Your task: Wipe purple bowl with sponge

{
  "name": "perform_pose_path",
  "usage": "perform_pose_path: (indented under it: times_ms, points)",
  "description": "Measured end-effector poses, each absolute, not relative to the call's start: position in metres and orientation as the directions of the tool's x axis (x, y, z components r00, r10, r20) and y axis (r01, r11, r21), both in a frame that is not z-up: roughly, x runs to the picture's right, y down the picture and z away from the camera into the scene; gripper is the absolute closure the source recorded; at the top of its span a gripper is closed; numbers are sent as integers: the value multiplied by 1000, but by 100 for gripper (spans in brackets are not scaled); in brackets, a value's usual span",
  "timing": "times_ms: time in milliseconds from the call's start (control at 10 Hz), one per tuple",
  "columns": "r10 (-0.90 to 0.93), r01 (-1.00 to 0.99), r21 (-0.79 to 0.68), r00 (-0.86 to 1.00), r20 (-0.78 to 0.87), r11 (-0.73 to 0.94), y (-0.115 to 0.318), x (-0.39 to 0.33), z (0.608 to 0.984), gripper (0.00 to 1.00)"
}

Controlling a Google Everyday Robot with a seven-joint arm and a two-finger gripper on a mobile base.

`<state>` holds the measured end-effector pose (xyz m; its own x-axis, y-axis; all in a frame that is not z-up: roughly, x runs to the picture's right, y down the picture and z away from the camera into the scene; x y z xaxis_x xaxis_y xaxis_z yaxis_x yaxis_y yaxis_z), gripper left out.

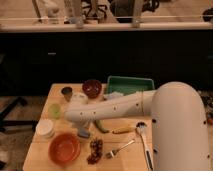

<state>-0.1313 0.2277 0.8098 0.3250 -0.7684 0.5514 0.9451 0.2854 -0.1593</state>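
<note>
While the white arm (115,106) reaches leftward across the wooden table (37,157), we see its gripper (80,123) at the far left end. It points down at the tabletop between the orange bowl (64,148) and a green elongated item (101,126). The wrist hides most of it from us, but its jaws stand wide apart and we see nothing held between them. Just under it lies the sponge (84,133), a blue-grey pad flat on the wood. We cannot tell whether the gripper touches the pad or only hangs above it.

The purple bowl (92,88) sits upright near the far edge of the table, well apart from the sponge, with the arm crossing between them. Just to its left stands a small dark grey cup (67,92), and to its right is a green tray (131,85). A pale blue cloth (114,95) lies by the tray's near left corner, partly behind the arm.

On the left side of the table we note a small light green cup (55,110) and, nearer to us, a white round container (45,128). Beside the orange bowl lies a dark red cluster (94,150), too blurred for us to name. A fork (120,148) lies at an angle just right of it, and a yellow object (123,130) rests beyond the fork. A long-handled spoon (144,135) runs toward the near edge, close to the robot's large white body (177,130), which fills the right of the view.
</note>
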Motion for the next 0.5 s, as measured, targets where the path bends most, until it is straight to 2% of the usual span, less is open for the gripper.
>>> perform_pose_path:
  times_ms: [500]
  points:
    - [-757,916,-215,401,517,338,227,-121,820,20]
